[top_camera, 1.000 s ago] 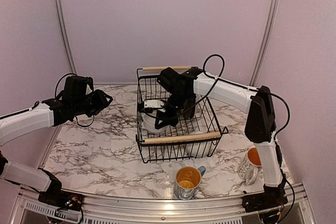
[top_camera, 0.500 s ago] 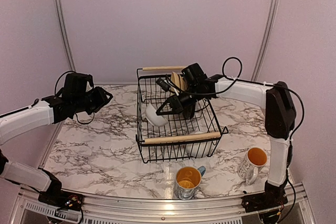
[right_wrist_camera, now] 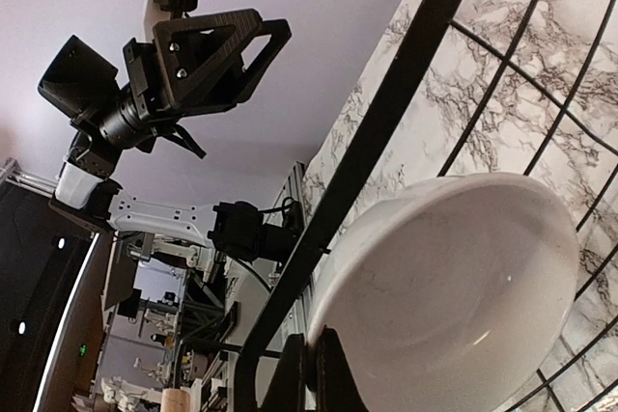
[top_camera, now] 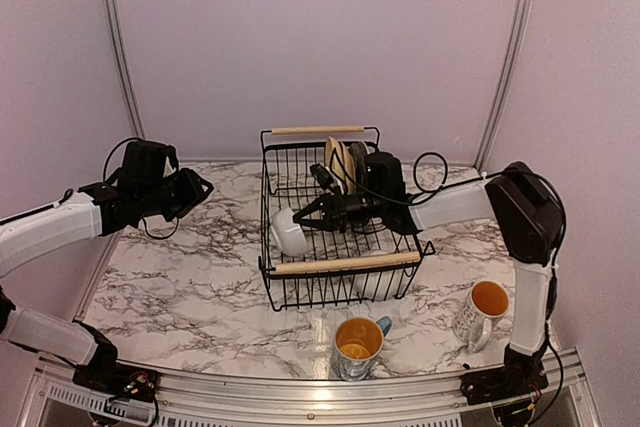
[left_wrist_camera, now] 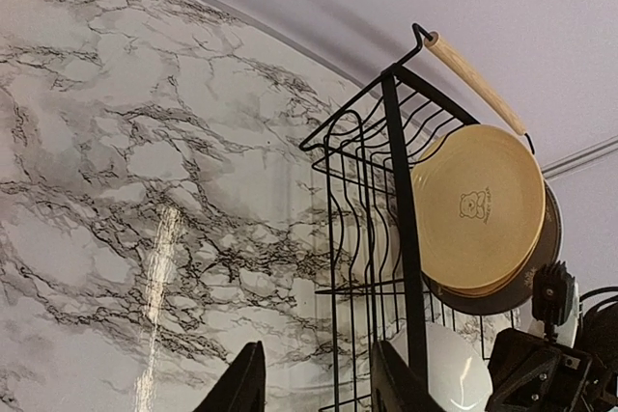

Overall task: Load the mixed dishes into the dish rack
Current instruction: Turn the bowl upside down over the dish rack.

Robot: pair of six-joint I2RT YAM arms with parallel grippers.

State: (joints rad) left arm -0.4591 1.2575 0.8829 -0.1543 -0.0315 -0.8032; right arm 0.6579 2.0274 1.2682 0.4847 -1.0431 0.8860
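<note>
1. Dish rack [top_camera: 320,289], a black wire basket, stood in the middle of the marble-patterned desk [top_camera: 180,277]. It had two wooden rods, a far handle [top_camera: 315,130] and a near handle [top_camera: 347,264].
2. Three plates could be counted on edge in its far slots: a pale yellow plate [left_wrist_camera: 478,205] with a small bear print in front, another pale yellow plate behind it, and a dark plate [left_wrist_camera: 526,282] close behind them. Whether more stood behind could not be told.
3. One white bowl [top_camera: 287,230] was held tipped on its side inside the rack, against the left wire wall.
4. Right arm [top_camera: 455,202] reached over the rack's right rim and lay across its inside. The right jaws were closed on the bowl's rim, holding it.
5. Two mugs stood upright on the desk outside the rack, near the front edge. A blue-handled mug [top_camera: 357,345] was just in front of the near handle, and a white patterned mug [top_camera: 481,309] stood further right.
6. Left arm [top_camera: 60,227] hung over the desk's left side, well apart from the rack. The left jaws were spread and empty.
</note>
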